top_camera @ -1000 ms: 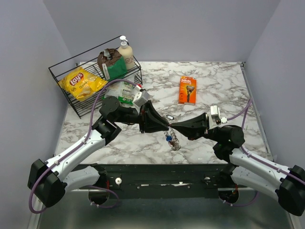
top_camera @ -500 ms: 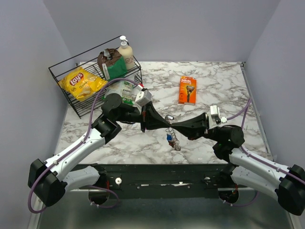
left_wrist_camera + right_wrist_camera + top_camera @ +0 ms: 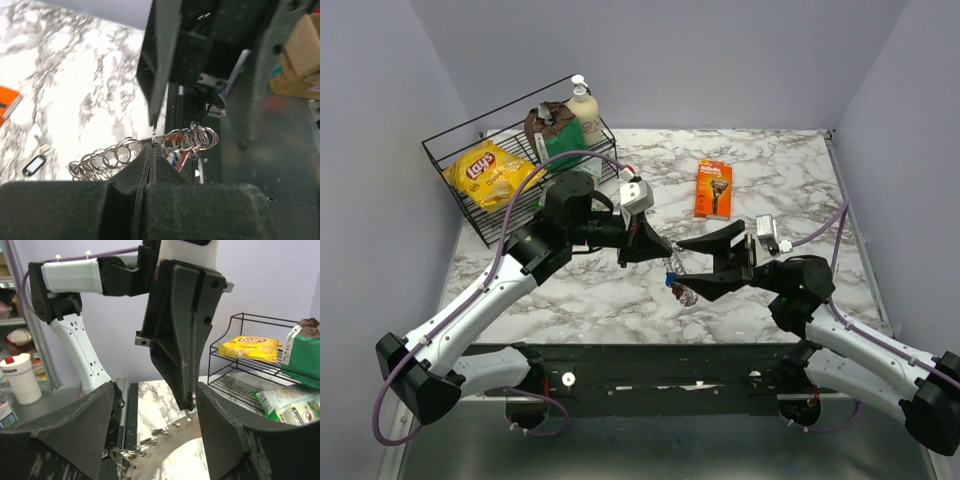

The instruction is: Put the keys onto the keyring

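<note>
The keyring (image 3: 116,153) is a thin silver wire ring strung with several small split rings. It hangs from my left gripper (image 3: 150,146), which is shut on the wire. From above, the keyring (image 3: 680,288) dangles over the marble below the left gripper (image 3: 666,259). A blue key head (image 3: 671,283) shows among the rings, and red and blue key parts (image 3: 181,156) hang under the wire. My right gripper (image 3: 698,268) stands open, its fingers on either side of the ring without touching it. In the right wrist view the right gripper (image 3: 154,415) frames the left fingers (image 3: 186,340) and the blurred keyring (image 3: 165,439).
A black wire basket (image 3: 453,150) at the back left holds a Lay's bag (image 3: 490,172), a green-and-brown bag (image 3: 552,135) and a soap bottle (image 3: 584,108). An orange razor pack (image 3: 714,188) lies at the back. A small black tag (image 3: 34,164) lies on the marble.
My right gripper has opened and let go of the keyring. The left gripper has shut on the ring, and the left arm has swung toward the back.
</note>
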Available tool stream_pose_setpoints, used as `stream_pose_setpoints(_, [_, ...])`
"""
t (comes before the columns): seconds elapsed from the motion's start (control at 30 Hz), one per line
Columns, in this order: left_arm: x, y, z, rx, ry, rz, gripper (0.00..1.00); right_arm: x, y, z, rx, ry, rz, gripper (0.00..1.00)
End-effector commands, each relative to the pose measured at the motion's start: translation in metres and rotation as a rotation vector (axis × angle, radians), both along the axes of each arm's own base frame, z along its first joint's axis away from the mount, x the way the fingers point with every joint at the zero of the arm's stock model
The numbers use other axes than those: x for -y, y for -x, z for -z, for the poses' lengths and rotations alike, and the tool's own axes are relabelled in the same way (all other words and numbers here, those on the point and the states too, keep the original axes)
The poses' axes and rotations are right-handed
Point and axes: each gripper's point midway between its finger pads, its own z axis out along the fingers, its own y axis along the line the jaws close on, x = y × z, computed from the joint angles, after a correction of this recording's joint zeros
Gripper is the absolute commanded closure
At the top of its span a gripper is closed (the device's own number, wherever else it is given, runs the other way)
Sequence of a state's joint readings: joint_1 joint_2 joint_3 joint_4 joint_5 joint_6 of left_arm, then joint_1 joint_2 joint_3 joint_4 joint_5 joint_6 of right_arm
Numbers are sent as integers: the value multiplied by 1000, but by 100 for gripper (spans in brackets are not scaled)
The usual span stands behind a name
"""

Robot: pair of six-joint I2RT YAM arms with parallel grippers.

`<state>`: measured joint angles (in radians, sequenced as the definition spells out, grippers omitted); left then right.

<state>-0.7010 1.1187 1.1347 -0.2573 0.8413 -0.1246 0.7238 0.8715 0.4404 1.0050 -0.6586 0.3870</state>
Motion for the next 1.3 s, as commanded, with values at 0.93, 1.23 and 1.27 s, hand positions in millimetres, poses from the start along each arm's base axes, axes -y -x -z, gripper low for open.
stream_pose_setpoints(0.93, [-44, -21, 64, 27, -710, -227, 100, -19, -20, 60, 31, 426, 1, 4])
stream_pose_setpoints(1.23, [-33, -7, 64, 18, -705, -147, 100, -25, -17, 72, 53, 421, -53, 35])
stream_pose_setpoints(1.27, [-32, -6, 63, 22, -698, -143, 100, -25, -17, 68, 61, 402, -50, 36])
